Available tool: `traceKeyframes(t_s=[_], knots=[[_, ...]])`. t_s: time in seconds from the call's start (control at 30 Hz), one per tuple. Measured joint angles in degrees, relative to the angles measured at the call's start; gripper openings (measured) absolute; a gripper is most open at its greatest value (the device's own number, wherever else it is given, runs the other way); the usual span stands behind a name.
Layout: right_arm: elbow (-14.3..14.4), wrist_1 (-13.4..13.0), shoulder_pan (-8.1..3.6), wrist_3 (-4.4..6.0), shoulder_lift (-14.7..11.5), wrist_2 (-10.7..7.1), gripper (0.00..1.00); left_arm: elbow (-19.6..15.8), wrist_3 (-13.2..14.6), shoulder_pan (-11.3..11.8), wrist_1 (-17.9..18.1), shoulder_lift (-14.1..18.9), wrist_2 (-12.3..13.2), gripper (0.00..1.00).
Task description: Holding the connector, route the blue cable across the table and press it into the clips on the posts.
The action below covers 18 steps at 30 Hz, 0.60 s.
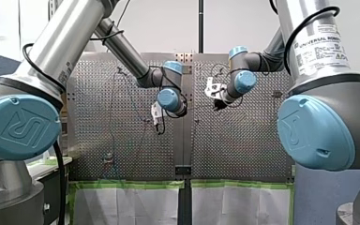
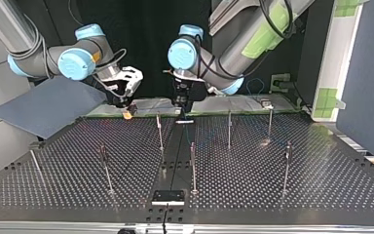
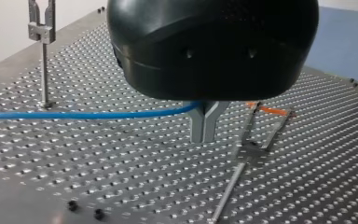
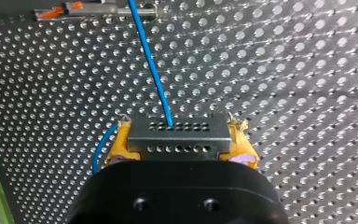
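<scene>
Two grippers share the blue cable (image 3: 84,115) low over the perforated table (image 3: 121,186).
My right gripper (image 4: 182,144) clamps its yellow pads (image 4: 120,145) on the ends of the connector (image 4: 177,135), likely to steer the cable's end. My left gripper (image 3: 205,123) has its metal fingers closed, with the cable caught in their fork, probably as a guide that keeps the run taut. The cable passes near the foot of a post (image 3: 43,60) whose clip stands empty.
</scene>
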Motion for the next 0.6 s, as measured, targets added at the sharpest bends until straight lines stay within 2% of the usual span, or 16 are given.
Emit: traceKeyframes(t_s=[0.37, 0.6], knots=[[0.4, -3.3, -0.93, 0.55, 2.8, -1.80, 0.00, -5.1, -0.8, 0.8, 5.4, -4.8, 4.9, 0.00], [0.4, -3.9, -1.39, 0.54, 4.8, -2.20, 0.00, -3.1, -1.2, 1.5, 7.4, -5.8, 7.1, 0.00]])
